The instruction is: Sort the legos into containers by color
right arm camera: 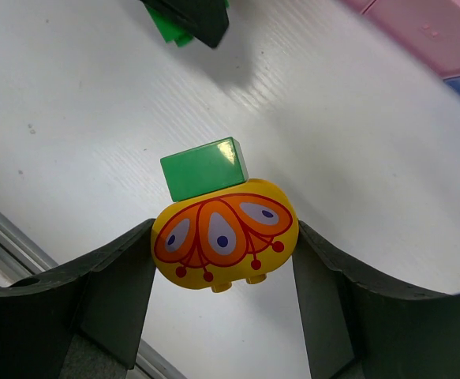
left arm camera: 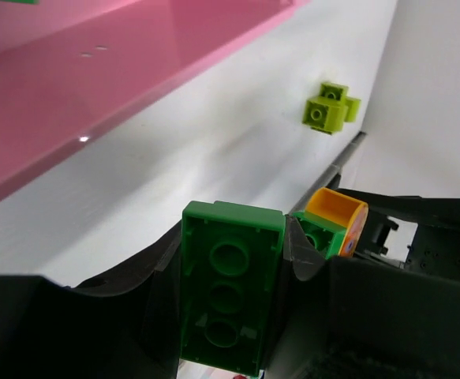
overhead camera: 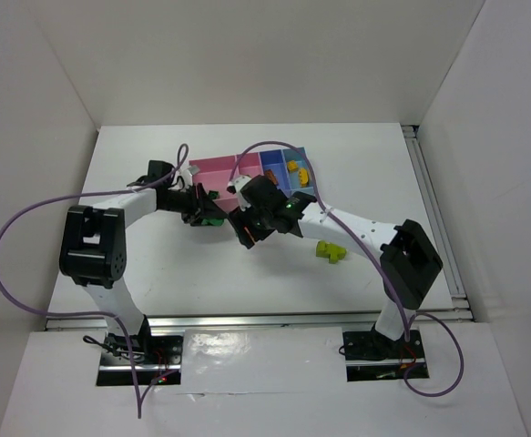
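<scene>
Elbows first: in the top view your left arm (overhead camera: 110,214) rises from its base to a high elbow, then its forearm runs rightward and ends just in front of the wide pink bin (overhead camera: 212,167). Your right arm (overhead camera: 365,232) bends at its own elbow near the right side and stretches leftward across the table (overhead camera: 156,273). The two wrists end up close together near the middle.

Your left gripper (left arm camera: 233,260) is clamped on a dark green brick (left arm camera: 230,304), a finger pressed to each long side and the hollow underside facing the wrist camera. The pink bin wall fills the upper left of that view.

Your right gripper (right arm camera: 223,264) is closed at medium width on a yellow rounded piece (right arm camera: 222,229) printed with an orange-red pattern, both fingers (right arm camera: 119,276) touching its flanks. A smaller green brick (right arm camera: 204,167) sits against its far edge, touching it.

The containers form a joined row: wide pink, narrow pink bin (overhead camera: 248,164), blue-purple bin (overhead camera: 272,160) and light blue bin (overhead camera: 303,162). Two yellow-orange legos (overhead camera: 295,173) lie in the light blue one. A lime green lego (overhead camera: 330,250) rests on the table beside your right forearm, well apart from the bins.
</scene>
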